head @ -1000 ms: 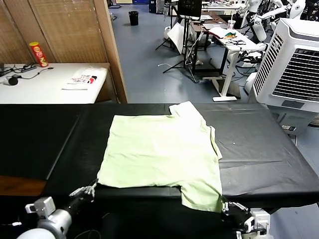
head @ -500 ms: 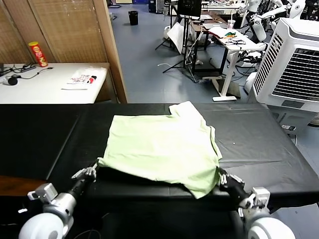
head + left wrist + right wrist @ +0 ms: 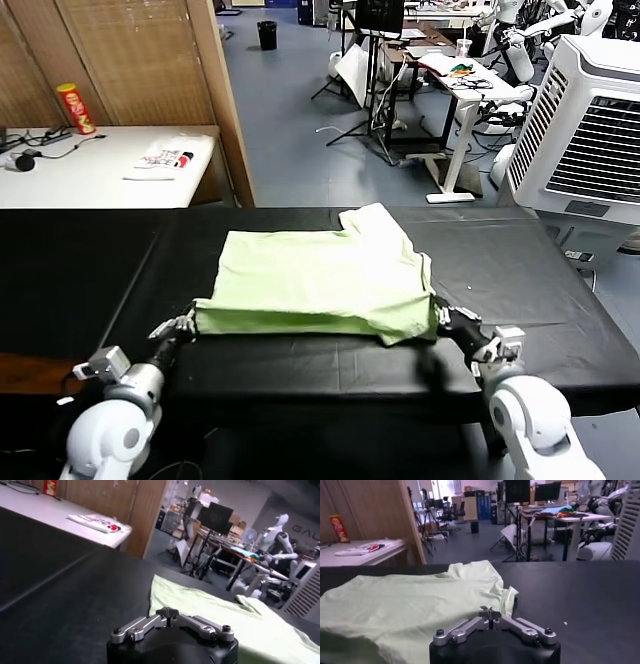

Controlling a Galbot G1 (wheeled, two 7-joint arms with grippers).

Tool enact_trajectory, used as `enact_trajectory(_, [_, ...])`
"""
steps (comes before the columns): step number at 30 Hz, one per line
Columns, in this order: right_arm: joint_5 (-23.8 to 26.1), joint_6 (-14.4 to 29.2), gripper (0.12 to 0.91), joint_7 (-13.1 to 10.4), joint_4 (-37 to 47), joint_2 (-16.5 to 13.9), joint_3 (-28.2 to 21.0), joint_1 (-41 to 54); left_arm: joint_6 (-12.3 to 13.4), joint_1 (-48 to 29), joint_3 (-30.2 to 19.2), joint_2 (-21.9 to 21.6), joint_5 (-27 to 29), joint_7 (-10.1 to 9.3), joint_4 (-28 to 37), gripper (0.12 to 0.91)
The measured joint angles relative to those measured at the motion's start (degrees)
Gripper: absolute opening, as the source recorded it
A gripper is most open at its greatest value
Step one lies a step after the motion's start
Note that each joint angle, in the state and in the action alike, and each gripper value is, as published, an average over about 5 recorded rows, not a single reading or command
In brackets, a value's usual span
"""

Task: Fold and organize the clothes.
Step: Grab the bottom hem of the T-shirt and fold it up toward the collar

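Black table (image 3: 90, 260): 1 polo shirt (image 3: 320, 280), both grippers' jaws clamped on its near hem, L (image 3: 186, 326) & R (image 3: 441, 320)

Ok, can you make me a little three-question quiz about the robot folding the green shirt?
1. True or false: the left hand and the right hand are each shut on a near corner of the green shirt.
2. What does the shirt lie on? A) the black table B) the white table C) the floor
3. Fill in: the red can stands on the ____ table.

Key: 1 true; 2 A; 3 white.
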State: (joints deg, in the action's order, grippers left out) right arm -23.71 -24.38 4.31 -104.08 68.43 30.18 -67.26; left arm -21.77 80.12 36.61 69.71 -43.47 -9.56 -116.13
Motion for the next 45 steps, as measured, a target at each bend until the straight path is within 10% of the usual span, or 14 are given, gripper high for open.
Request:
enact_trajectory(23, [2.3,2.2,0.127,3.0,13.1,1.4,-4.6,10.9,1.5,-10.9,-4.5,-1.0,5.1,2.02,13.1,0.125])
enact_trajectory(30, [0.8,0.9,0.417,2.6,10.2,-0.4,-3.4,8.8,1.0,-11.1,-4.5,-1.4,5.3,2.27,13.5,0.143])
enact_trajectory(37, [0.1,-0.4,0.76,2.0,2.8,-2.9,-0.9,2.6,0.7,-9.8,-4.0,-1.9,5.6,2.47,12.4,0.482])
enact_trajectory(45, [3.2,-1.2,0.78,2.2,-5.6,-3.1,-0.4,-6.1,0.4,-6.5,-3.2,-2.8,5.1,3.31,9.7,0.786])
